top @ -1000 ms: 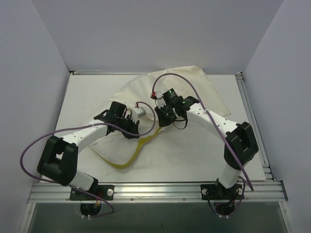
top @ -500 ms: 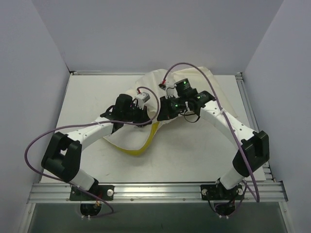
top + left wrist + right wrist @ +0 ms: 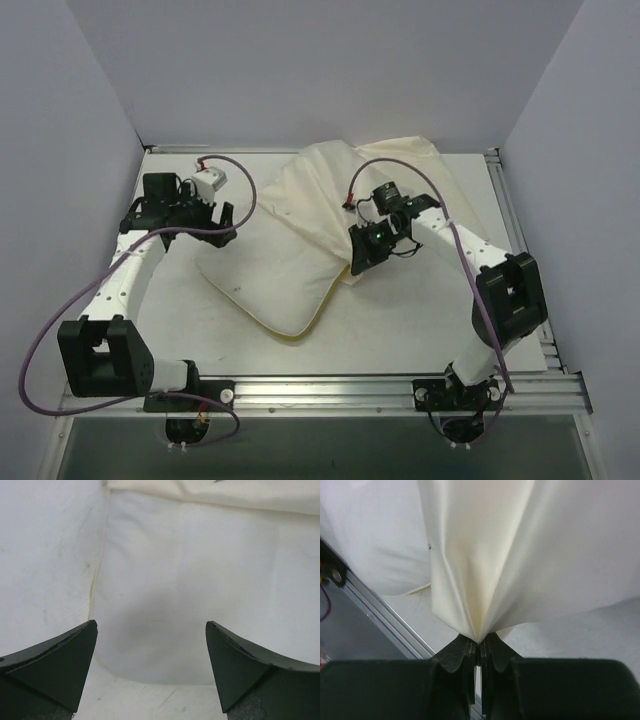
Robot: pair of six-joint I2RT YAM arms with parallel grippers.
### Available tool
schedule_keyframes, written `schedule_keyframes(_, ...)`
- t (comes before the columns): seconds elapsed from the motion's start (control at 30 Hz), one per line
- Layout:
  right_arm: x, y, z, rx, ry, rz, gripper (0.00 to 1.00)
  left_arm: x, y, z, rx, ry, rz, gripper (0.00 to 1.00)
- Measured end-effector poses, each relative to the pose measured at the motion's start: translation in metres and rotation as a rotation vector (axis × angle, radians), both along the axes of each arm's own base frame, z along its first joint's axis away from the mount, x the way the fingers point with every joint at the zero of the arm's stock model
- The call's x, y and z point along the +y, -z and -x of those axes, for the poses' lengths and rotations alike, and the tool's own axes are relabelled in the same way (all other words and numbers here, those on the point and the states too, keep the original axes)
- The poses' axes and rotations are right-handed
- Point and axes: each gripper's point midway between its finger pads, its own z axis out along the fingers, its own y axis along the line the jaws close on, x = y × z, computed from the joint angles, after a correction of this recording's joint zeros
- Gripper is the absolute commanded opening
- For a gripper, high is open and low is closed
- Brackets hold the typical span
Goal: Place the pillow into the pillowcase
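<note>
Pillowcase [image 3: 485,555] pinched in right gripper [image 3: 479,647] — left gripper [image 3: 151,626] spread wide.

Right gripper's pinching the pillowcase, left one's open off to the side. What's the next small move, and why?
Probably bring the left gripper over to the pillow's bare white end and nudge it toward the pillowcase. The right gripper is shut on a fold of the case, which drapes only the pillow's far part, and the left gripper is open, holding nothing.
</note>
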Motion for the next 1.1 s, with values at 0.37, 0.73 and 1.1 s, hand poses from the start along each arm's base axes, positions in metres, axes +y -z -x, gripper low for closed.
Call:
schedule_keyframes(0.37, 0.043, -0.003, 0.135, 0.079, -0.513, 0.056, 0.52, 0.080, 0.133, 0.013, 0.390, 0.021, -0.134, 0.85)
schedule_keyframes(0.73, 0.051, -0.155, -0.114, -0.450, 0.000, -0.046, 0.61, 0.006, 0.129, 0.010, 0.282, 0.341, -0.122, 0.24)
schedule_keyframes(1.1, 0.125, -0.037, -0.165, -0.449, 0.014, 0.185, 0.77, -0.023, 0.120, 0.017, 0.168, 0.457, -0.128, 0.17)
